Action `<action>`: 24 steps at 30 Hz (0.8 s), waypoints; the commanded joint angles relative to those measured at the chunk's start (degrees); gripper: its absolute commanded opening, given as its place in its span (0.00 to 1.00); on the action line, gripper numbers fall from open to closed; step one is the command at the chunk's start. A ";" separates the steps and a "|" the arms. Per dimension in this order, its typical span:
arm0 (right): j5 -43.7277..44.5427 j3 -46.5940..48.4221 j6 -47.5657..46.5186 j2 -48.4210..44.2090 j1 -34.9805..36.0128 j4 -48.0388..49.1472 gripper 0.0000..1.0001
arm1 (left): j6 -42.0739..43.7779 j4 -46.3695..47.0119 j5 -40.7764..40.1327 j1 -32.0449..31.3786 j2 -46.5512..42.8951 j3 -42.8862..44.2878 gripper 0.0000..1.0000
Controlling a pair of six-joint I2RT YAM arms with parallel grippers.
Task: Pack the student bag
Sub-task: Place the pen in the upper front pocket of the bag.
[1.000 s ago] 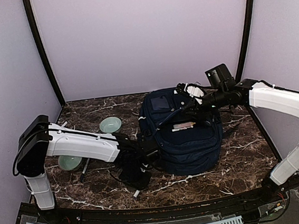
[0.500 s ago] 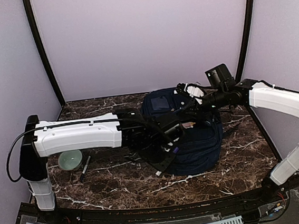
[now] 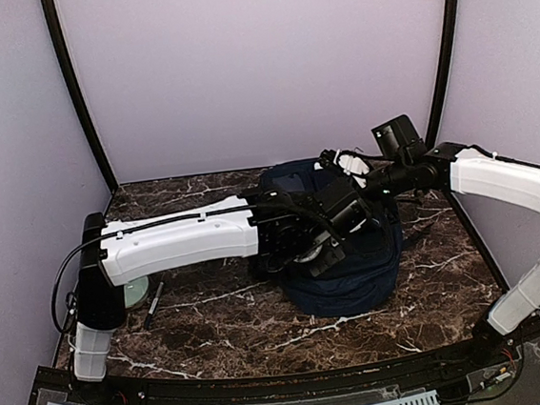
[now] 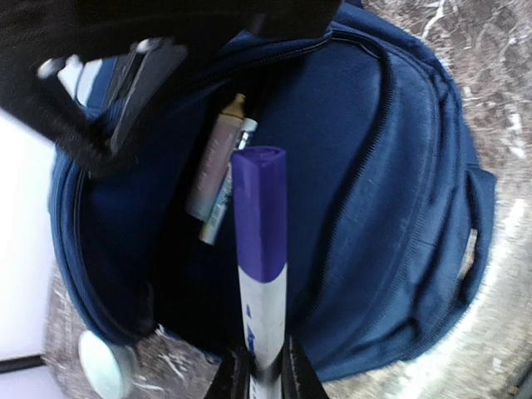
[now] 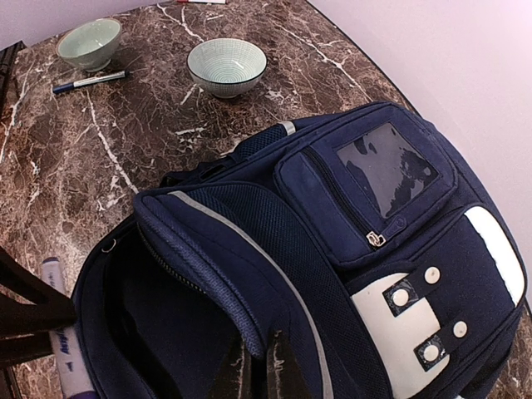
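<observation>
The navy student bag (image 3: 354, 276) lies on the marble table with its main compartment held open. My right gripper (image 5: 268, 359) is shut on the edge of the bag's flap (image 5: 208, 249) and lifts it. My left gripper (image 4: 259, 366) is shut on a white marker with a purple cap (image 4: 261, 241), held over the open compartment of the bag (image 4: 399, 208). Two pens (image 4: 218, 170) lie inside the bag. The marker's tip also shows in the right wrist view (image 5: 60, 332). In the top view my left gripper (image 3: 318, 250) hovers over the bag, close to my right gripper (image 3: 340, 188).
Two pale green bowls (image 5: 89, 41) (image 5: 227, 66) and a blue pen (image 5: 87, 81) lie on the table left of the bag. One bowl (image 3: 135, 290) and the pen (image 3: 153, 305) show beside the left arm. The right gripper's black body (image 4: 125, 83) hangs over the opening.
My left arm has swung up and to the right from the table beside the bag to above its opening, carrying the marker. The right arm has held still on the flap.
</observation>
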 commanded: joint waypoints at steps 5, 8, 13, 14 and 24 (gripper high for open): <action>-3.04 0.12 1.43 -0.11 -1.03 4.40 0.00 | 24.14 19.73 -13.83 -0.04 2.29 -5.55 0.00; -2.87 0.01 1.44 -0.21 -1.07 4.58 0.00 | 32.31 27.18 -16.76 -0.04 3.76 -8.14 0.00; -3.11 -0.10 1.55 -0.47 -1.29 4.63 0.00 | 41.57 33.39 -20.94 0.00 8.29 -8.05 0.00; -3.17 -0.10 1.55 -0.47 -1.24 4.75 0.00 | 42.67 34.49 -21.24 0.05 9.00 -8.07 0.00; -4.01 -0.10 1.70 -0.30 -1.31 4.70 0.00 | 45.97 36.71 -18.67 1.74 14.43 -5.11 0.01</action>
